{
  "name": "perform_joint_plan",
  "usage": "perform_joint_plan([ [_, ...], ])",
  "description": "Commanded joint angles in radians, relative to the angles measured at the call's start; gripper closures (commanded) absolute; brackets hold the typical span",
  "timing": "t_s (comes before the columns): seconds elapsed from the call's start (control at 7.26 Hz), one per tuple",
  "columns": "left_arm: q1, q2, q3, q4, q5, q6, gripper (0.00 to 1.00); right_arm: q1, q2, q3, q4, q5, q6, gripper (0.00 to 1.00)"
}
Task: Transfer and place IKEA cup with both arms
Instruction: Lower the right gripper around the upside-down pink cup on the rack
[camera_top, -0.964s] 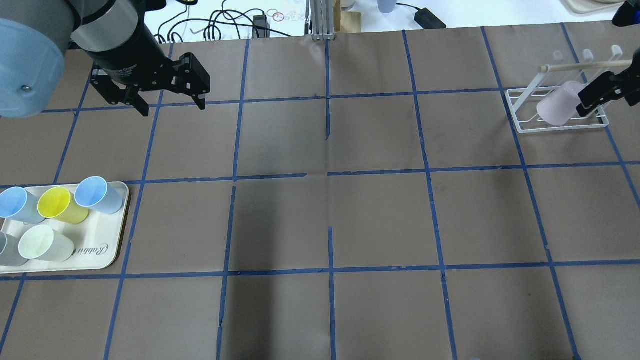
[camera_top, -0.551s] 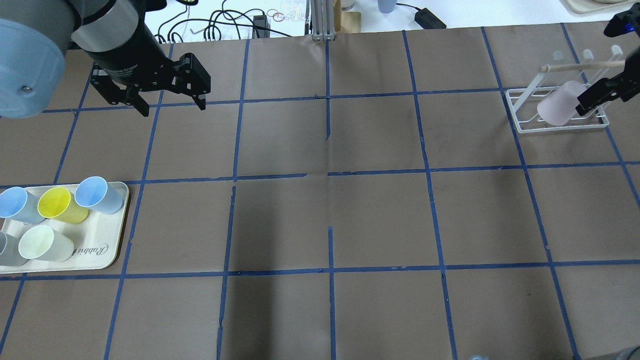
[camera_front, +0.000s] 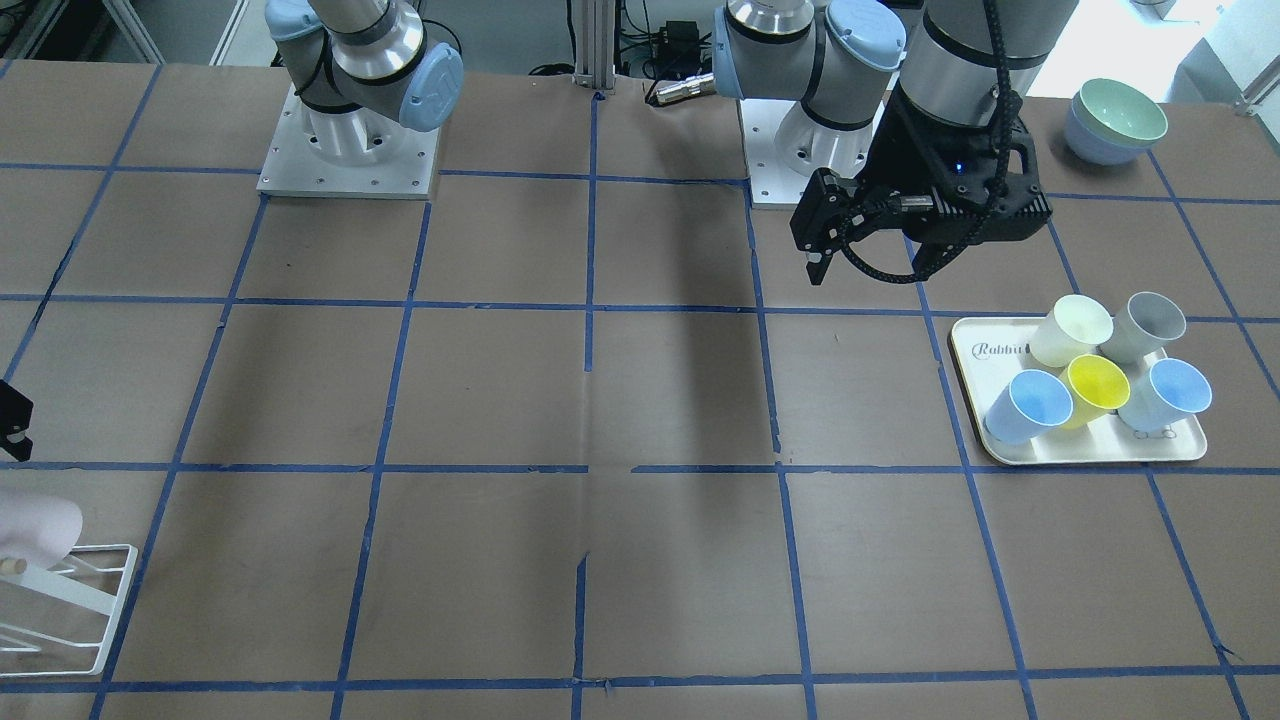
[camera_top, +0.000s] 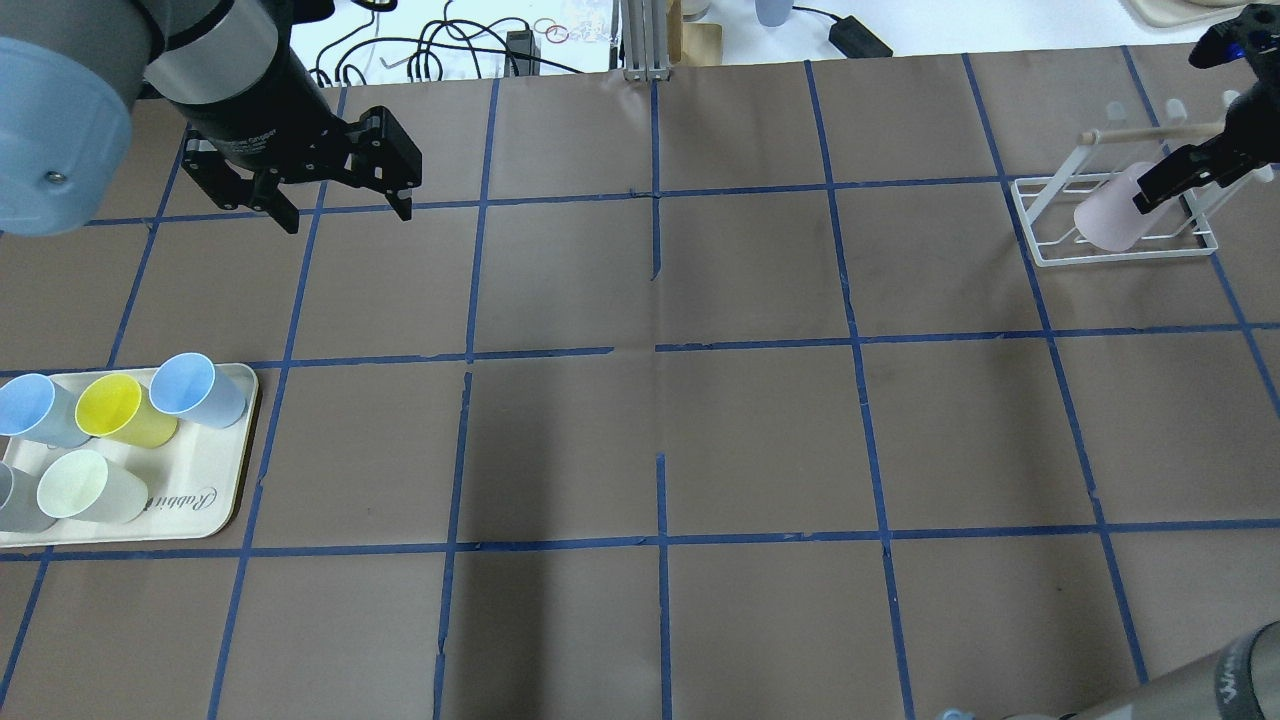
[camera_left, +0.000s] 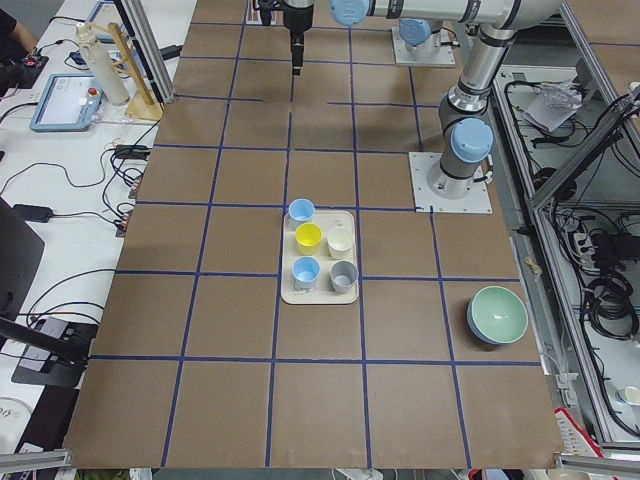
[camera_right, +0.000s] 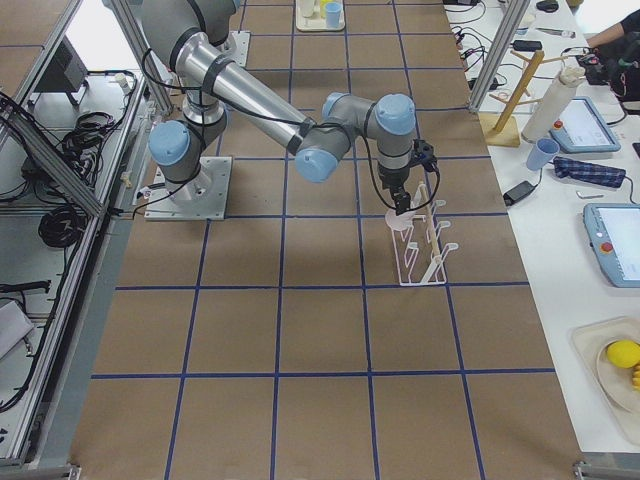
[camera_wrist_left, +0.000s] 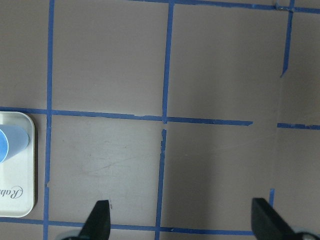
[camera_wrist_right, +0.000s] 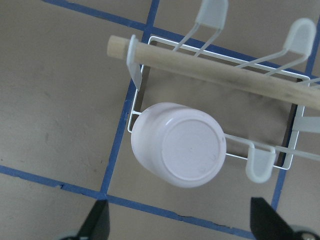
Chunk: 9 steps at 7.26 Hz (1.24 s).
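The pink cup (camera_wrist_right: 177, 145) sits upturned on a rack (camera_wrist_right: 215, 74) peg, base toward the right gripper (camera_wrist_right: 180, 222), whose jaws stand wide and empty, evidently to clear it. The left gripper (camera_top: 346, 215) hangs open and empty across the table (camera_top: 760, 440).

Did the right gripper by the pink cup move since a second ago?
Yes. In the overhead view the right gripper has crept up and left, away from the near edge of the white rack, toward its wooden bar.
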Motion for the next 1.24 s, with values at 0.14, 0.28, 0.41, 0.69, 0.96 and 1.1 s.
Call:
perform_joint_plan([
  [0.14, 0.0, 0.0, 0.0, 0.0, 0.0, 0.0, 0.0, 0.002, 0.039, -0.003, -0.058, 0.023, 0.001, 0.0],
  [0.28, 0.0, 0.0, 0.0, 0.0, 0.0, 0.0, 0.0, 0.007, 0.042, -0.003, -0.07, 0.023, 0.004, 0.0],
  [0.41, 0.0, 0.0, 0.0, 0.0, 0.0, 0.0, 0.0, 0.01, 0.042, -0.002, -0.07, 0.023, 0.004, 0.0],
  [0.69, 0.0, 0.0, 0.0, 0.0, 0.0, 0.0, 0.0, 0.011, 0.052, -0.002, -0.072, 0.023, 0.001, 0.0],
  [0.96, 0.0, 0.0, 0.0, 0.0, 0.0, 0.0, 0.0, 0.015, 0.066, -0.003, -0.081, 0.025, 0.0, 0.0],
  [1.1, 0.0, 0.0, 0.0, 0.0, -0.002, 0.002, 0.0, 0.015, 0.075, -0.003, -0.098, 0.025, 0.0, 0.0],
])
